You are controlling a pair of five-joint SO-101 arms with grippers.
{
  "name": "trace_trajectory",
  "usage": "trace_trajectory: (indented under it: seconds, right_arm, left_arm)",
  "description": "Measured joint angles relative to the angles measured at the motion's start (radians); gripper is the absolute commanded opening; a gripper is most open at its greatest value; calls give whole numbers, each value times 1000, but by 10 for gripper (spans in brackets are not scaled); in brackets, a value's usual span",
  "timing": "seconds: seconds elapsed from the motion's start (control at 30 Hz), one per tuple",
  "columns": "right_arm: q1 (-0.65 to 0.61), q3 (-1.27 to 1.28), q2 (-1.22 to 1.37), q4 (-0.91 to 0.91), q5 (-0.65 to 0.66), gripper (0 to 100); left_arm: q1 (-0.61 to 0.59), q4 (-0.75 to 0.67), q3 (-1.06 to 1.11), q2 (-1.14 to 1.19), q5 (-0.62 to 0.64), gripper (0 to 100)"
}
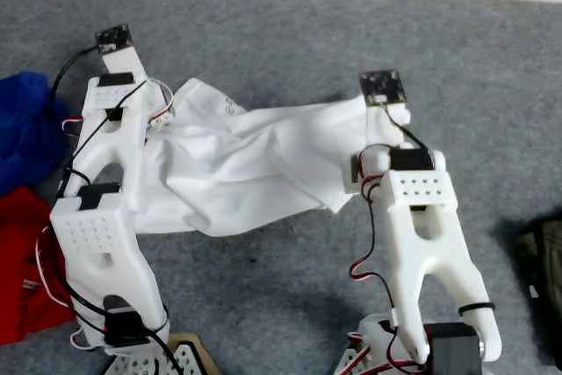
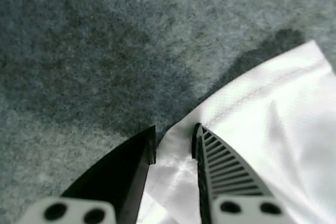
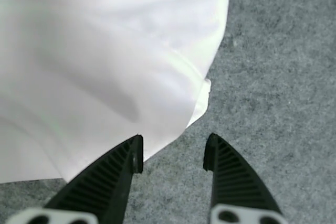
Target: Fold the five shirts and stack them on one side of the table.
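White shirt spread crumpled between the two arms on the grey table.

At the far left edge lie a blue shirt and, nearer the arm bases, a red shirt, both apart from the white one. The left gripper sits at the white shirt's left end with its fingers parted and a corner of the cloth lying in the gap between them; whether they press it is hard to tell. The right gripper is at the shirt's right end, fingers spread wide, the hem reaching one fingertip while the gap itself is over bare table. A dark thing lies at the right edge.
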Motion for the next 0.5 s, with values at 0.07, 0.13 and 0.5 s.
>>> trace_trajectory:
  seconds: [0.07,0.13,0.5]
  right_arm:
    - [0,0,0,0,0,201]
    - [0,0,0,-2,0,201]
    - [0,0,0,-2,0,201]
  left_arm:
    - [0,0,-2,2,0,141]
    - [0,0,-2,2,0,141]
    - [40,6,0,9,2,37]
